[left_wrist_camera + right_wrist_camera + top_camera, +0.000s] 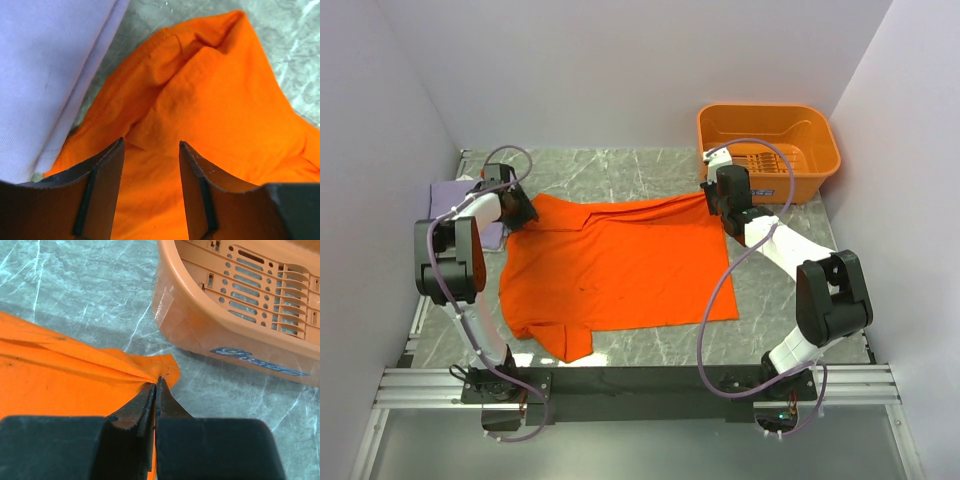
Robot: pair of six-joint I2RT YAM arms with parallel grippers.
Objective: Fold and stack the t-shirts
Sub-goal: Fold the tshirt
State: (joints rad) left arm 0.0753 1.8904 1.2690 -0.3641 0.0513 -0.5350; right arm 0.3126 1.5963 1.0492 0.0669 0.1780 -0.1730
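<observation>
The orange t-shirt [615, 265] lies spread on the marble table. My left gripper [518, 208] is open over its far left corner; the left wrist view shows the fingers [102, 185] apart above bunched orange cloth [210, 100]. The lavender t-shirt [448, 195] lies folded at the far left, partly hidden by the left arm, and shows beside the orange cloth in the left wrist view [45, 75]. My right gripper [716, 203] is shut on the orange shirt's far right corner [160, 367], pinching the cloth edge between its fingertips [156, 385].
A rigid orange plastic basket [768, 150] stands at the back right, close behind the right gripper; its slotted floor shows in the right wrist view [240, 315]. White walls enclose the table on the left, back and right.
</observation>
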